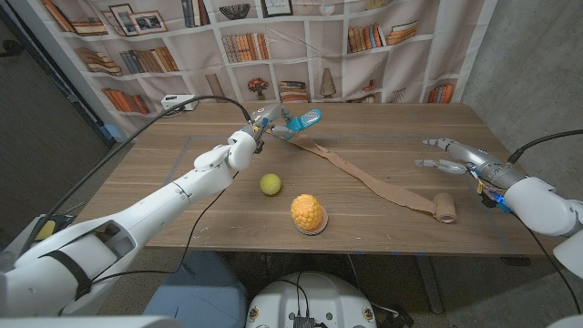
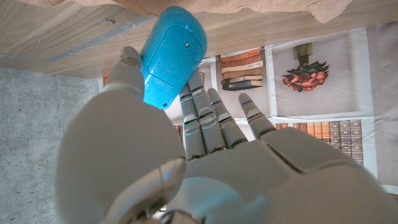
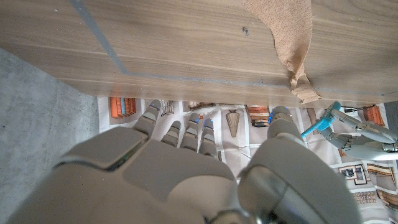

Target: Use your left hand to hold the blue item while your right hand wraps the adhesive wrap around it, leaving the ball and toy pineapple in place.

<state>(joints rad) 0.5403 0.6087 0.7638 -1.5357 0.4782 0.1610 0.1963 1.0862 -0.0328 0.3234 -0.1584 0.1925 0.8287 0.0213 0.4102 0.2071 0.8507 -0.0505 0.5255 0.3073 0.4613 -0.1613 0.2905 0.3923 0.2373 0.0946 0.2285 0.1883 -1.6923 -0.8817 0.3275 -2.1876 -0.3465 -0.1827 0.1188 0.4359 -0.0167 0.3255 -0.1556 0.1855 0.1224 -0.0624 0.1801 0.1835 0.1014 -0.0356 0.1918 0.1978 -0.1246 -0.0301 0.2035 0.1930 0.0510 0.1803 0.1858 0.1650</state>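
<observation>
Over the far middle of the table my left hand (image 1: 258,128) holds the blue item (image 1: 308,118) above the surface. In the left wrist view the blue item (image 2: 171,56) sits between the thumb and fingers of that hand (image 2: 186,155). A tan strip of adhesive wrap (image 1: 364,178) runs from the blue item across the table to its roll (image 1: 444,208), which lies near the front right. My right hand (image 1: 454,157) hovers beyond the roll, fingers spread, holding nothing. In the right wrist view the right hand (image 3: 199,174) faces the wrap strip (image 3: 286,37) and the distant blue item (image 3: 320,124).
A yellow-green ball (image 1: 270,184) lies at the table's middle, with the toy pineapple (image 1: 308,213) just nearer on a small base. A bookshelf backdrop (image 1: 273,46) hangs behind the wooden table (image 1: 164,182). A black cable (image 1: 209,102) runs along my left arm.
</observation>
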